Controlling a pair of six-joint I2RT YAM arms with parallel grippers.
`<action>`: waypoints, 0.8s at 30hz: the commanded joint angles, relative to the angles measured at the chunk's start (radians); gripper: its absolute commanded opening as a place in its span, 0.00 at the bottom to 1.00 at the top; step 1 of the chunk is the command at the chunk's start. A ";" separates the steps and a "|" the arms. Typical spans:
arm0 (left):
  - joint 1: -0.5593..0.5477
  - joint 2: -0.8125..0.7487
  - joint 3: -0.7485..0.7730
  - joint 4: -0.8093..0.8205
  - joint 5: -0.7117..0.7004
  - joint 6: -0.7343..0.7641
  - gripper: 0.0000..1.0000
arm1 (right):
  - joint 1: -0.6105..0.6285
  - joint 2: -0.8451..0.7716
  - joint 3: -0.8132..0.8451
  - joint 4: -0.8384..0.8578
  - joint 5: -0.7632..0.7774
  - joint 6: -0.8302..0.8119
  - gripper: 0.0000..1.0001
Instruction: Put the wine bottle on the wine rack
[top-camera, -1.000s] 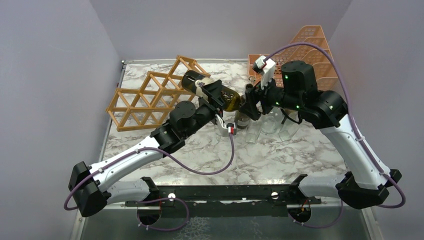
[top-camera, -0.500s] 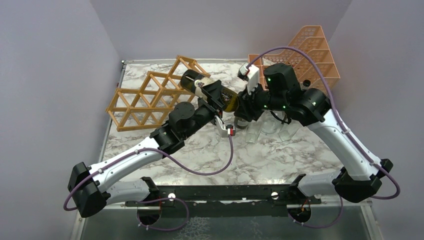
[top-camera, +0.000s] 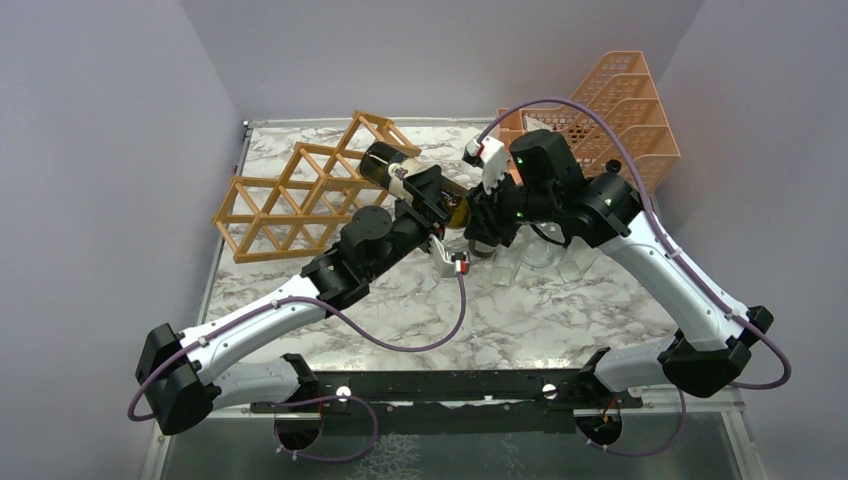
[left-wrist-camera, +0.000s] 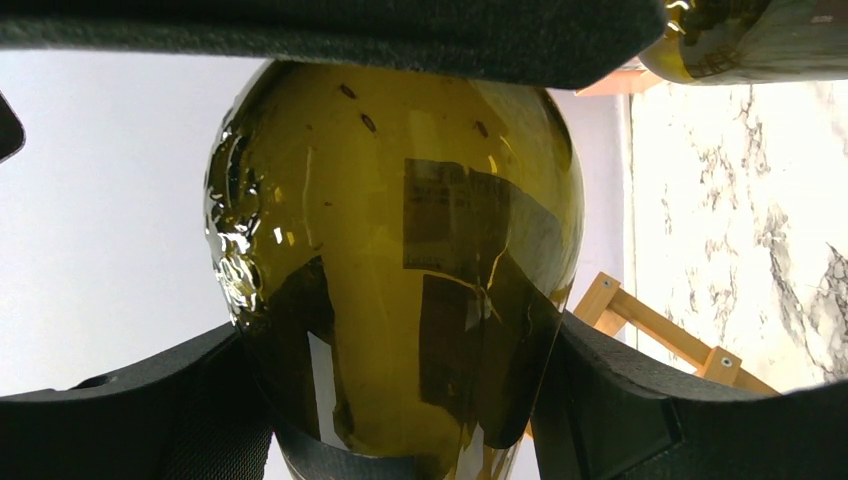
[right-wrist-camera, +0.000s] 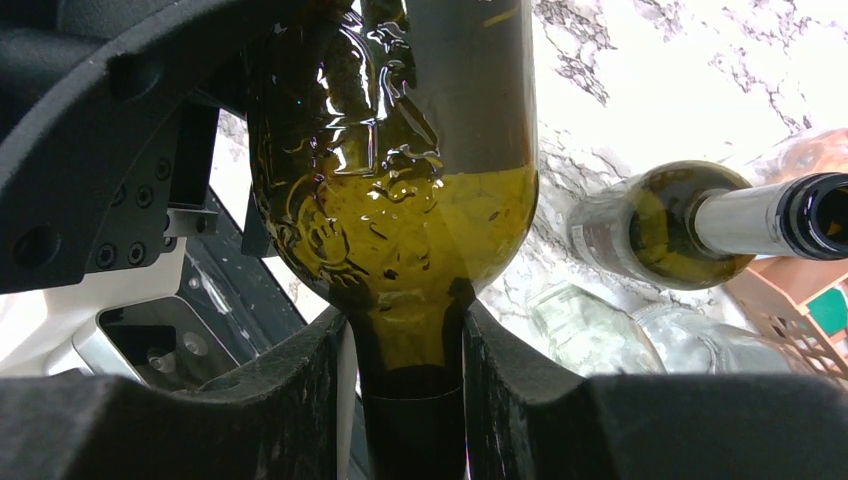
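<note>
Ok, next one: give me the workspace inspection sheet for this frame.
Surface: white marble-pattern table.
Job's things: wine bottle held sideways, base at the wine rack's right end; not resting in a cell.
Clutter: orange mesh organiser back right; dark bottle and clear glass bottles below the right arm.
Tools: left tool clamps the bottle's body; right tool closed on its neck.
Cables: purple cable loops over the table from the left arm; second cable arches above the right arm.
Surroundings: plain walls on three sides.

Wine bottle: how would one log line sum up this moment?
bottle: aloft, base toward rack, not racked | left jaws: clamped on body | right jaws: clamped on neck | task: not yet done
</note>
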 joint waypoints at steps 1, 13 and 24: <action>-0.021 -0.060 0.043 0.164 0.036 -0.034 0.00 | 0.008 0.014 -0.029 0.028 0.013 0.020 0.10; -0.022 -0.099 0.008 0.041 -0.015 -0.225 0.76 | 0.009 -0.027 -0.022 0.100 0.088 0.074 0.01; -0.021 -0.121 -0.008 -0.057 -0.097 -0.281 0.99 | 0.009 -0.033 -0.016 0.115 0.128 0.092 0.01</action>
